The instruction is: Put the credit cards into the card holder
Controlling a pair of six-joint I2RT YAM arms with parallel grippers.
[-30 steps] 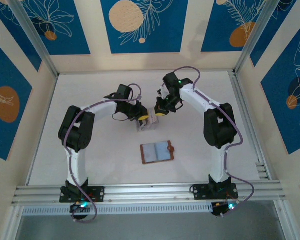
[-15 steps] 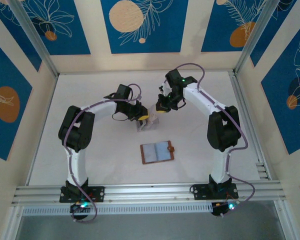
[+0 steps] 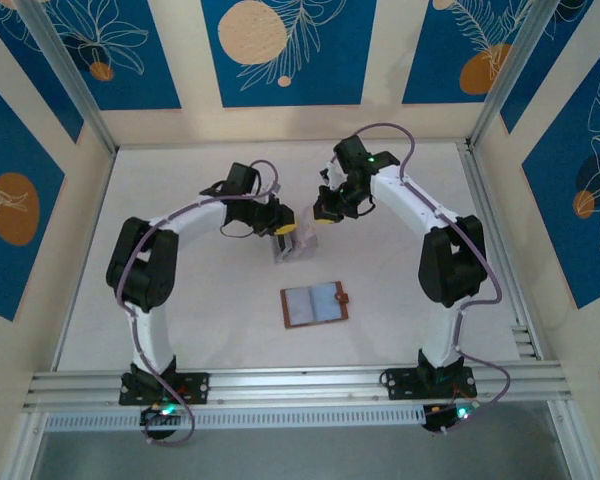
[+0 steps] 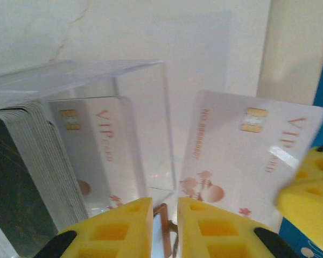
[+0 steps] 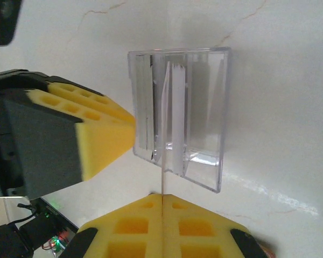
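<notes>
You're pinching a card [image 4: 237, 156] in right gripper [image 5: 162, 198]; left gripper [image 4: 165, 215] barely gaping, hold unclear; edge grip's risking card slipping.

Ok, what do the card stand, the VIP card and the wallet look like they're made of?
Card stand: clear glossy plastic, probably acrylic, see-through walls. VIP card: glossy white plastic, gold chip. Wallet: brown, likely leather, too small to confirm.

White arms [image 3: 185, 212] with black joints, purple cables (green base lights) and yellow pitted fingers [image 4: 118, 228].
</notes>
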